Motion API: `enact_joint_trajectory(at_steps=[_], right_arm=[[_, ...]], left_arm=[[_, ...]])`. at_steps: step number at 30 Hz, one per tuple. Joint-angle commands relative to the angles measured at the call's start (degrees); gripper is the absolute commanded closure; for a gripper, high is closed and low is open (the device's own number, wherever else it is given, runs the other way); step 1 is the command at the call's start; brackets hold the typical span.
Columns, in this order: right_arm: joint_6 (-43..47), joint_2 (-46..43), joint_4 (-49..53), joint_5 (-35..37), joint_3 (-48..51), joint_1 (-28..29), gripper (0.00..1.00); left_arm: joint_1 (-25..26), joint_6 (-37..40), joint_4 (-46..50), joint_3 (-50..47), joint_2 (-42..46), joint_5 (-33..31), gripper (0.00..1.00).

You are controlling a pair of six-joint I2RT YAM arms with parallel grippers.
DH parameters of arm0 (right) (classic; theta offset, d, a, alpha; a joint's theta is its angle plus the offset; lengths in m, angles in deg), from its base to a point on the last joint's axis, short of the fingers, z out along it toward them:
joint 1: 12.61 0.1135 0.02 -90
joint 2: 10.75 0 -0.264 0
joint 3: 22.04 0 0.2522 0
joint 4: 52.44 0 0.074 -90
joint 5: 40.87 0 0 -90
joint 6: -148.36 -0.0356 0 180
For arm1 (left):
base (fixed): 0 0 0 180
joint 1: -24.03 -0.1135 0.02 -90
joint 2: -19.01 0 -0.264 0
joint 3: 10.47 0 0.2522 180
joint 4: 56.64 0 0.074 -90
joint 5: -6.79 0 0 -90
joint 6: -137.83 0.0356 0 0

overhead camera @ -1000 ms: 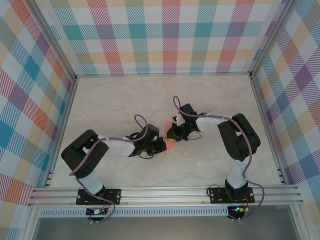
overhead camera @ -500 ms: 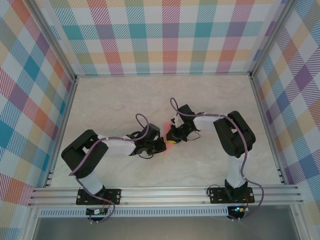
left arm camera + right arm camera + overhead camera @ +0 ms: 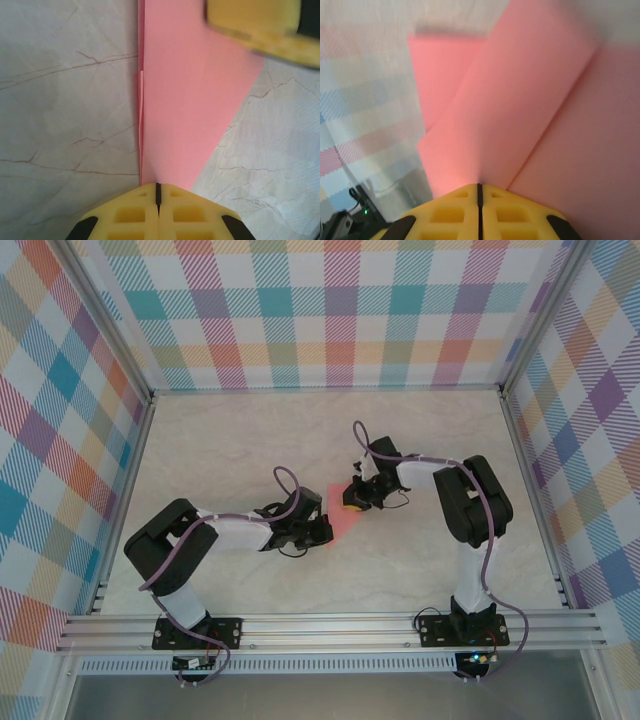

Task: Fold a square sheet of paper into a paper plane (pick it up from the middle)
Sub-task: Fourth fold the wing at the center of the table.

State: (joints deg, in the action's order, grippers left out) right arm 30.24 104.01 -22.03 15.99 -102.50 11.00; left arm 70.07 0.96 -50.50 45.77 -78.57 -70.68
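The square sheet of paper is salmon pink and folded into a pointed wedge, lying on the marble table between the two arms. In the left wrist view the paper narrows down to my left gripper, whose yellow jaws are shut on its pointed end. My left gripper sits at the paper's near left corner. My right gripper is at the paper's far right edge. In the right wrist view my right gripper is shut and sliding over the folded paper, with a crease running diagonally across it.
The right gripper's yellow finger hangs over the paper's far end in the left wrist view. Plaid walls enclose the table on three sides, and a metal rail runs along the near edge. Bare marble spreads around the arms.
My right gripper has moved up and to the right, away from the left one, bringing more pink paper into view between them. The left gripper has stayed put.
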Motion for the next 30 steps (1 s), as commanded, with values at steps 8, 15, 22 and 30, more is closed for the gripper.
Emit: enact_joint_trajectory(at_steps=[8, 15, 22, 30], right_arm=[[2.34, 4.76, 0.00, 3.40, -6.90, -5.27, 0.92], [3.66, 4.41, 3.95, 5.54, -12.07, -7.19, 0.91], [1.40, -5.92, 1.81, 6.47, -3.92, -6.93, 0.73], [-2.69, -14.98, -2.41, 3.04, 9.08, -4.02, 0.49]], left_arm=[[1.85, 1.42, 9.34, -1.96, -4.55, 0.20, 1.00], [1.77, 1.45, 9.22, -1.54, -3.93, 0.30, 1.00], [1.82, 0.82, 10.59, 1.48, 3.46, -0.84, 0.93], [1.03, -1.26, 11.38, 1.34, 11.00, -8.83, 0.72]])
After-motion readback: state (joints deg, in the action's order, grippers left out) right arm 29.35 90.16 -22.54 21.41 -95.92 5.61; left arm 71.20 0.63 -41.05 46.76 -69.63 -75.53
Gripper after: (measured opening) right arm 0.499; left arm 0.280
